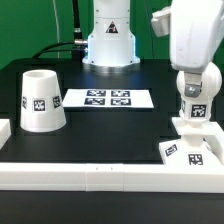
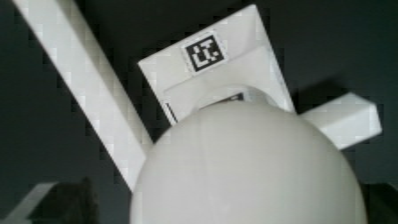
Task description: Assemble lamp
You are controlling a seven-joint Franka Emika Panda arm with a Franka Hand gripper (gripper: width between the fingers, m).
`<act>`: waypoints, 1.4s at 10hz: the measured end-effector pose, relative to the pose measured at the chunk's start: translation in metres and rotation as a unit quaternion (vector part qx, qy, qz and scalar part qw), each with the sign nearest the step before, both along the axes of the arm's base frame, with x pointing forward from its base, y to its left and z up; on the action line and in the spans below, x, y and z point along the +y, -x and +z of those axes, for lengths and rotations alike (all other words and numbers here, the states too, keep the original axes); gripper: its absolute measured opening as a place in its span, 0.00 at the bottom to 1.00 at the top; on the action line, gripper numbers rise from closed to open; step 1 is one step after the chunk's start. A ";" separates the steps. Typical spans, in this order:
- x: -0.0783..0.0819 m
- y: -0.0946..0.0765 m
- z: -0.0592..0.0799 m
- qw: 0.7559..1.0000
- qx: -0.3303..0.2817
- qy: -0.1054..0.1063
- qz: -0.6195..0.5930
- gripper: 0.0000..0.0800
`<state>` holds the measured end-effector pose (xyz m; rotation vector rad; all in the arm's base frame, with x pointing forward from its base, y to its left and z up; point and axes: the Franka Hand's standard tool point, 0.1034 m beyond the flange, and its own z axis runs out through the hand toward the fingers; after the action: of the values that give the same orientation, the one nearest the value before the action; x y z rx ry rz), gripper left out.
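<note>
Lamp assembly, bulb-mounting step. In the exterior view the gripper (image 1: 190, 118) stands directly above the flat square base (image 1: 186, 152), which stands upright against the long white border rail (image 1: 100, 172) at the near edge of the black table (image 1: 110, 130), on the exterior view's right. The wrist view shows the rounded bulb (image 2: 240, 165) large in the foreground, over the tagged base (image 2: 222, 60); whether it is already seated in the base socket cannot be told. The jaws stand spread wide, and no finger is seen closed on the bulb. The tapered shade (image 1: 42, 100) stands mouth-down, well apart on the exterior view's left, beside the marker board (image 1: 108, 98). Judged from this layout, the bulb is being set or released, and the next move calls for closing the jaws on the bulb and turning it before fetching the shade.
</note>
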<state>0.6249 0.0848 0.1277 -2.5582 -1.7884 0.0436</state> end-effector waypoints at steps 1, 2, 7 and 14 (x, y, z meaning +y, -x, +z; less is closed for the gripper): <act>0.000 0.000 0.000 0.999 0.000 0.003 0.042 0.87; 0.003 0.001 -0.001 0.997 0.000 0.004 0.073 0.87; 0.006 0.004 -0.009 0.970 0.007 0.005 0.245 0.87; 0.005 0.004 -0.010 0.979 0.007 0.006 0.206 0.72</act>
<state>0.6208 0.0897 0.1182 -2.1403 -2.2808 0.0778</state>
